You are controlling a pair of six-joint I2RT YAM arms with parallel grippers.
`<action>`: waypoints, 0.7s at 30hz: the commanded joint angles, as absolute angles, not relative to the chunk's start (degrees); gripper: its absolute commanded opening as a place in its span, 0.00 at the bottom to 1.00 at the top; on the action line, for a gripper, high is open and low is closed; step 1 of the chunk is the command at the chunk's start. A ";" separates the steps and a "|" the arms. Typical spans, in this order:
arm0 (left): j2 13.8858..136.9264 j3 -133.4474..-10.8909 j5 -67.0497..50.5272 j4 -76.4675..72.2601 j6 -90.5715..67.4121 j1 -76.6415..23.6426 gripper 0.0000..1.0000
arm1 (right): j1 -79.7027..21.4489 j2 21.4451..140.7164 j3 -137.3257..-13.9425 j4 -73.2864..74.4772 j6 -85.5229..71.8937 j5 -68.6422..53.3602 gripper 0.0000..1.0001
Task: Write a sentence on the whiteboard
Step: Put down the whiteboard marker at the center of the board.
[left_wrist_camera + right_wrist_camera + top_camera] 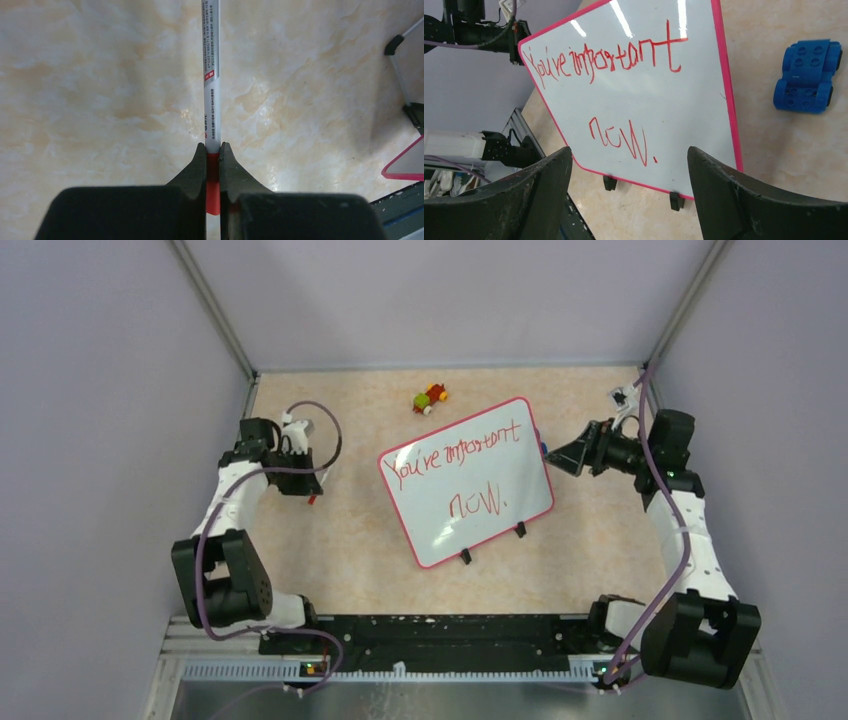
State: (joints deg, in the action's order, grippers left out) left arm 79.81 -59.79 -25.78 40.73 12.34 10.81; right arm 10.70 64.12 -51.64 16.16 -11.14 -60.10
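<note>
The whiteboard [430, 530] stands tilted in the middle of the table, white with a pink-red rim and two black clips [676, 200] on its near edge. The sentence [455, 455] in thin red letters reads "You're important now." and shows large in the right wrist view [604, 62]. Left of the board, my left gripper [305, 488] is shut on a white marker [212, 75] with a red end, well apart from the board. My right gripper [552, 457] is open by the board's right edge, with nothing between its fingers [724, 185]; the board [694, 110] fills the gap behind them.
A small toy of coloured bricks [430, 397] lies at the back behind the board. A blue brick car [808, 75] sits beside the board's right edge. A corner of the pink rim [402, 167] shows in the left wrist view. Grey walls close in three sides.
</note>
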 commanded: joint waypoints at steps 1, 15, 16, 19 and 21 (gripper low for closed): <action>81.74 -56.24 -24.26 39.45 14.05 10.99 0.06 | 10.99 62.34 -49.70 13.68 -9.41 -58.99 0.82; 92.68 -56.77 -20.60 40.68 17.92 9.71 0.15 | 10.99 60.66 -47.42 12.54 -8.47 -58.72 0.82; 93.21 -56.78 -20.34 40.81 18.07 9.49 0.17 | 10.99 60.80 -47.38 12.39 -8.58 -58.98 0.82; 94.59 -57.15 -20.98 41.82 18.93 8.90 0.27 | 10.99 61.25 -47.79 13.50 -7.60 -59.32 0.82; 95.21 -57.37 -20.86 42.33 18.96 8.76 0.32 | 10.99 61.20 -47.90 13.94 -7.17 -59.15 0.82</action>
State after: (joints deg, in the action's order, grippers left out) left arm 94.08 -55.72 -21.19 40.95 17.45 9.30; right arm 10.70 62.00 -47.55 14.83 -9.54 -58.35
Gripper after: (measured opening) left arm 0.287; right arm 0.820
